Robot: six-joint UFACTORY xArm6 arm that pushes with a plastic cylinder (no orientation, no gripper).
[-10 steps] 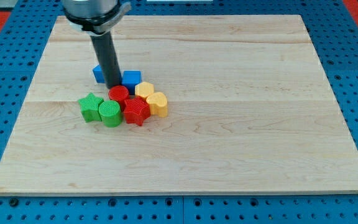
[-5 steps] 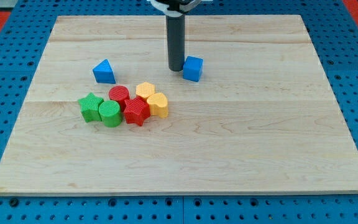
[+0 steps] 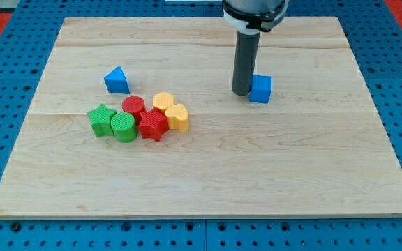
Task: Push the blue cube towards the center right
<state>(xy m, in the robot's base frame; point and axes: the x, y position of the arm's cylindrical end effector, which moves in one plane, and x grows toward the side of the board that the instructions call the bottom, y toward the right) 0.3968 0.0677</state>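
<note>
The blue cube (image 3: 260,89) sits on the wooden board (image 3: 292,167), right of centre in the upper half. My tip (image 3: 241,93) stands right against the cube's left side, touching it. The dark rod rises from there to the view's top.
A blue triangular block (image 3: 117,81) lies at the upper left. Below it is a cluster: green star (image 3: 101,119), green cylinder (image 3: 123,128), red cylinder (image 3: 133,107), red star (image 3: 153,125), yellow block (image 3: 162,102) and yellow heart-like block (image 3: 177,116).
My tip has moved from the cluster to the right and pushed the blue cube with it, from next to the blue triangle to right of centre. The other blocks stayed.
</note>
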